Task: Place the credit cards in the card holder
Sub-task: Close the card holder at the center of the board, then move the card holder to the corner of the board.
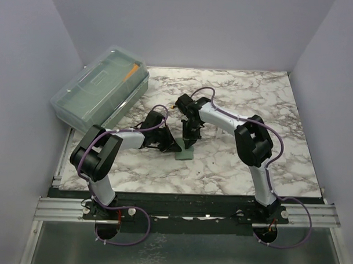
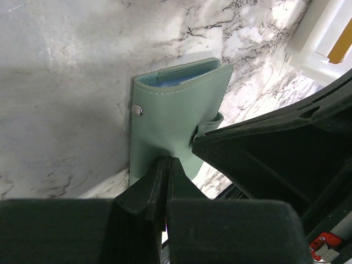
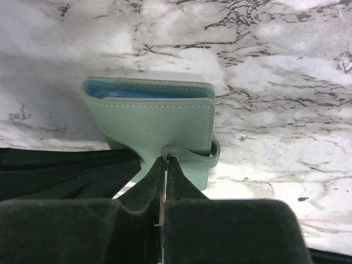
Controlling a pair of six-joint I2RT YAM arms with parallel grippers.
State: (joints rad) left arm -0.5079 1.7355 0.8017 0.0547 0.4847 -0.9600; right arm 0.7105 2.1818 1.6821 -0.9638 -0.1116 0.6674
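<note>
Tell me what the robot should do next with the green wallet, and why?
Probably lift the strap away with the right gripper while the left gripper steadies the card holder. The holder is folded shut, the right jaws pinch its strap, and the left jaws are shut at its edge. No card can go in until it opens.

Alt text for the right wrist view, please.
A closed sage-green card holder lies flat on the marble table, with blue pockets showing at its far edge. The right gripper, fingers shut, meets its snap strap.
</note>
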